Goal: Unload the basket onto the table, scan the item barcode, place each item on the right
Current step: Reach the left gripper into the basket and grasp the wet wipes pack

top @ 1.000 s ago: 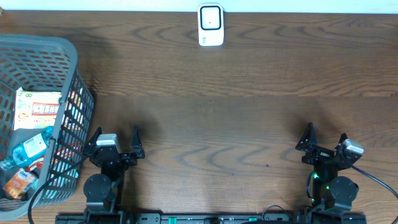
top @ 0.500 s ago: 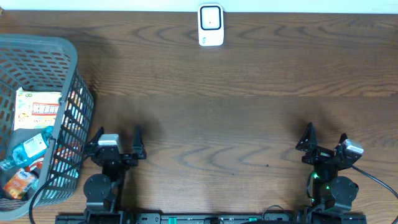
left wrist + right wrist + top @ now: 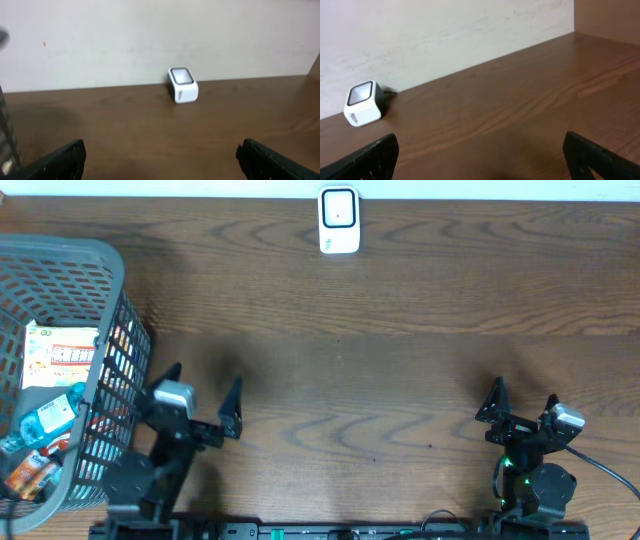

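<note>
Dark wooden table [image 3: 400, 350] carries a white barcode scanner [image 3: 339, 220] at 12 o'clock. At 9 o'clock, grocery packets [image 3: 62, 355] lie in the grey mesh basket [image 3: 60, 248]. At 7 o'clock the left gripper [image 3: 205, 380] and at 5 o'clock the right gripper [image 3: 523, 393] both gape wide, holding nothing.

The wooden table [image 3: 400, 340] carries a white scanner [image 3: 339, 221] at its far edge and a grey basket [image 3: 60, 250], apparently at its left edge.
</note>
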Motion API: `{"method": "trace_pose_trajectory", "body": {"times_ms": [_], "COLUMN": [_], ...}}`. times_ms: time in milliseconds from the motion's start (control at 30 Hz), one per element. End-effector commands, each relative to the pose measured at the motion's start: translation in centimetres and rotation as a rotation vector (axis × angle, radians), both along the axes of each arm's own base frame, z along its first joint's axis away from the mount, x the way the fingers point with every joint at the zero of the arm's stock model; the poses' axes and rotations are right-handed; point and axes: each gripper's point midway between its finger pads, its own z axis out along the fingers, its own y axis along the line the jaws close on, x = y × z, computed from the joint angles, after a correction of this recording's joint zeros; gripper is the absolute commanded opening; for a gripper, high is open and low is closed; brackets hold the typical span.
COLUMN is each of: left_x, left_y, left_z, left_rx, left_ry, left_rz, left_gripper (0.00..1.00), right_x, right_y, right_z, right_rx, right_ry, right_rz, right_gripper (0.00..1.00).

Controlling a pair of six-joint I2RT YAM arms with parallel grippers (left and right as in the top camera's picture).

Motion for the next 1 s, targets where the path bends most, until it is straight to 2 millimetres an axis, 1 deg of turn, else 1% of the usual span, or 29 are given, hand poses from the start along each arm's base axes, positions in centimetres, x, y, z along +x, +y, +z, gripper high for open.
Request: {"method": "trace_pose_trajectory", "body": {"times_ms": [0,67,133,167,200,267,333,400,500,567,633,667,800,900,967], "left_x": [0.8,1.7,2.1,2.2,2.2,2.0,1.9,2.5,3.7,4.5,5.6,6.3,7.8,8.5,8.8], "left_y": [-0.1,0.3,0.2,-0.5,-1.0,-3.1,-4.1,-4.6,-4.6,-4.5,-3.8,-3.0,-0.4,2.5,5.0], "left_z": [4.4,6.5,7.8,8.8,9.2,10.3,9.9,9.2,8.8,9.0,9.7,10.2,12.4,14.1,14.8], "left_rx": [-0.076,-0.146,-0.181,-0.192,-0.198,-0.225,-0.246,-0.257,-0.258,-0.271,-0.311,-0.328,-0.321,-0.321,-0.331], "left_ry": [0.041,0.133,0.239,0.311,0.339,0.418,0.486,0.525,0.534,0.521,0.507,0.496,0.449,0.438,0.440], "left_rz": [0.003,0.036,0.046,0.015,-0.016,-0.137,-0.200,-0.226,-0.224,-0.214,-0.155,-0.096,0.069,0.214,0.329], "left_gripper": [0.98,0.98,0.98,0.98,0.98,0.98,0.98,0.98,0.98,0.98,0.98,0.98,0.98,0.98,0.98], "right_x": [0.0,0.0,0.0,0.0,0.0,0.0,0.0,0.0,0.0,0.0,0.0,0.0,0.0,0.0,0.0], "right_y": [-0.1,0.0,0.0,-0.1,0.0,0.0,-0.1,-0.1,0.0,-0.1,0.0,-0.1,-0.1,0.0,-0.1], "right_z": [0.0,0.0,0.0,0.0,0.0,0.0,0.0,0.0,0.0,0.0,0.0,0.0,0.0,0.0,0.0], "right_rx": [0.012,0.012,0.012,0.012,0.012,0.012,0.012,0.012,0.012,0.012,0.012,0.012,0.012,0.012,0.012], "right_ry": [-0.002,-0.002,-0.002,-0.002,-0.002,-0.002,-0.002,-0.002,-0.002,-0.002,-0.002,-0.002,-0.002,-0.002,-0.002], "right_rz": [-0.006,-0.006,-0.006,-0.006,-0.006,-0.006,-0.006,-0.006,-0.006,-0.006,-0.006,-0.006,-0.006,-0.006,-0.006], "right_gripper": [0.99,0.99,0.99,0.99,0.99,0.99,0.99,0.99,0.99,0.99,0.99,0.99,0.99,0.99,0.99]}}
